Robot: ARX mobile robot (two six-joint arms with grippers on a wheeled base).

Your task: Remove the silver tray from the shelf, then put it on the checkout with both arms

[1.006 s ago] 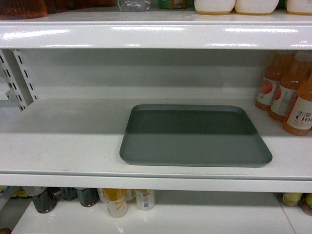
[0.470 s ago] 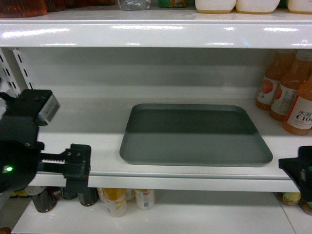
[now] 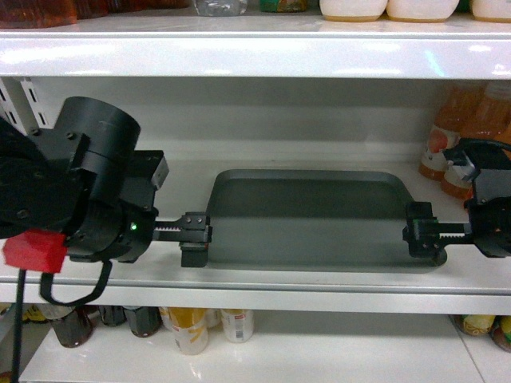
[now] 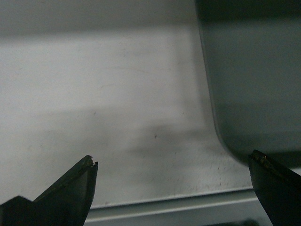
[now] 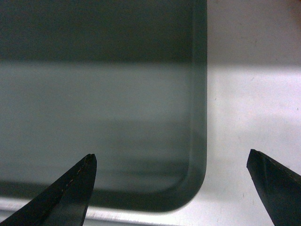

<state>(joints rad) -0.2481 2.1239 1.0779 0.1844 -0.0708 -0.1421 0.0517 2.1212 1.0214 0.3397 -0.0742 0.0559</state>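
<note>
Across the middle of the head frame, the silver tray (image 3: 313,219) is lying flat on the shelf (image 3: 239,291), close to the front lip, and I am reading its long axis as running left to right across the frame, with its short sides facing my two arms; that layout is presumably why I am coming at it from both ends at once, since a wide, flat tray would likely tip under a single grasp. The left gripper (image 3: 196,239) is sitting just beside the tray's lower left corner, and the right gripper (image 3: 421,230) is sitting at the lower right corner; in both wrist views the fingers are standing wide apart with nothing between them but shelf and tray edge, so neither is clamping anything. In the left wrist view the tray's rounded corner (image 4: 235,146) is filling the right side of the frame; in the right wrist view the tray's corner (image 5: 193,183) is lying between the fingertips, toward the lower middle. Orange drink bottles (image 3: 471,148) are standing at the right edge of the head frame, near my right arm, so I am judging clearance there to be tight.
</note>
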